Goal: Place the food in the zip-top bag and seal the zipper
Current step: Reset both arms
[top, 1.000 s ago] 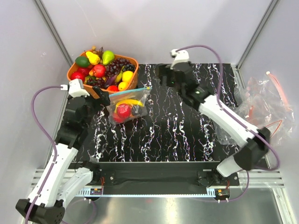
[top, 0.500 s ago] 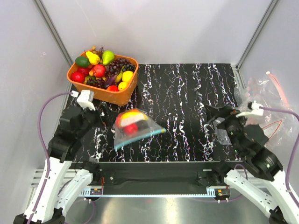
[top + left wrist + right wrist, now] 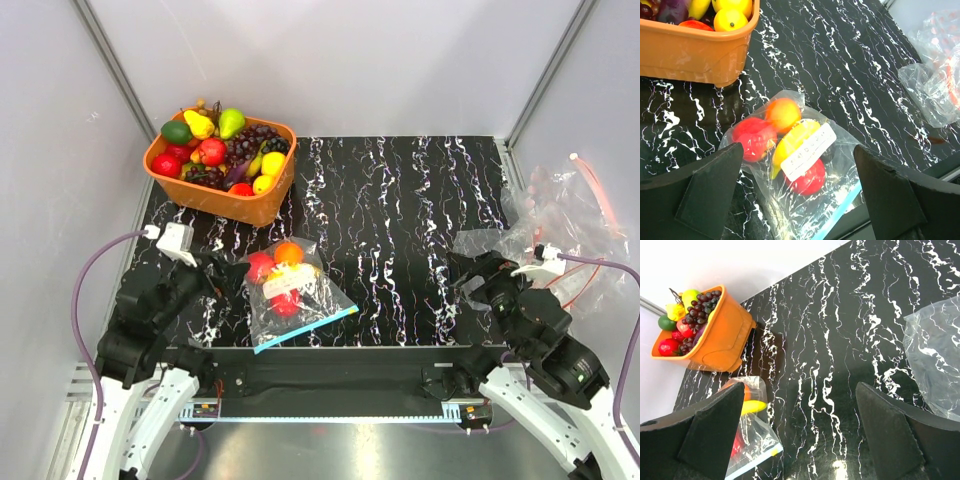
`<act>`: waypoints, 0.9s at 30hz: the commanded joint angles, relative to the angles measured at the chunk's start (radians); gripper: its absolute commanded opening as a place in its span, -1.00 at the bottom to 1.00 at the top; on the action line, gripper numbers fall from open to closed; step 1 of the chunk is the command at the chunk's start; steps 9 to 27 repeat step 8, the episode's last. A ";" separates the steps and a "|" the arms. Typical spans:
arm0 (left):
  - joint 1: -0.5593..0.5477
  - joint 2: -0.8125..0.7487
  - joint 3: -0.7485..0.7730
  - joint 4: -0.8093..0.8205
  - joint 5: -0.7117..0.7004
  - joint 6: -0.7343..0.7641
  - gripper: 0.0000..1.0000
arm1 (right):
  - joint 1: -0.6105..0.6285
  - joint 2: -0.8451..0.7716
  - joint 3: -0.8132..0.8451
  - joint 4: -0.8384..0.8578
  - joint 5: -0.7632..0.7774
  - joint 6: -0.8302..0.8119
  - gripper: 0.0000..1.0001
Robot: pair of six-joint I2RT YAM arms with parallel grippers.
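- From above, the bag (image 3: pixel 292 297) lies flat on the black marbled table (image 3: pixel 400 220), near its front edge and left of the middle.
- Four toy fruits (image 3: pixel 286 303) sit inside the bag: two red, one orange and one yellow, bunched towards its far end.
- The blue zipper strip (image 3: pixel 306 330) runs along the bag's near edge, slanting up to the right. I cannot tell whether it is pressed shut.
- The left gripper (image 3: pixel 225 275) sits just left of the bag with its jaws spread wide, holding nothing.
- The right gripper (image 3: pixel 462 272) sits over the right side of the table, well apart from the bag. Its jaws are also wide and it holds nothing.
- An orange basket (image 3: pixel 222 203) full of other fruit stands at the far left corner.
- A heap of clear bags with red strips (image 3: pixel 570 205) lies off the table's right edge.
- In the left wrist view the two dark fingers (image 3: pixel 695 195) stand far apart at the bottom corners, and the bag lies on the table between and beyond them, untouched.
- A white label (image 3: pixel 808 151) lies across the yellow fruit. The orange fruit is at the bag's far end, with one red fruit to the left and the other nearer the strip.
- In the right wrist view the fingers are again wide apart over bare table. The bag shows at the lower left, partly behind the left finger, and the basket stands beyond it.
- One of the clear bags lies at the right edge of that view.
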 commanded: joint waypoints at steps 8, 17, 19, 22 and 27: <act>0.000 -0.014 -0.015 0.050 0.025 -0.002 0.98 | -0.002 0.031 -0.011 0.004 0.014 0.046 0.99; 0.000 -0.014 -0.015 0.050 0.025 -0.002 0.98 | -0.002 0.031 -0.011 0.004 0.014 0.046 0.99; 0.000 -0.014 -0.015 0.050 0.025 -0.002 0.98 | -0.002 0.031 -0.011 0.004 0.014 0.046 0.99; 0.000 -0.014 -0.015 0.050 0.025 -0.002 0.98 | -0.002 0.031 -0.011 0.004 0.014 0.046 0.99; 0.000 -0.014 -0.015 0.050 0.025 -0.002 0.98 | -0.002 0.031 -0.011 0.004 0.014 0.046 0.99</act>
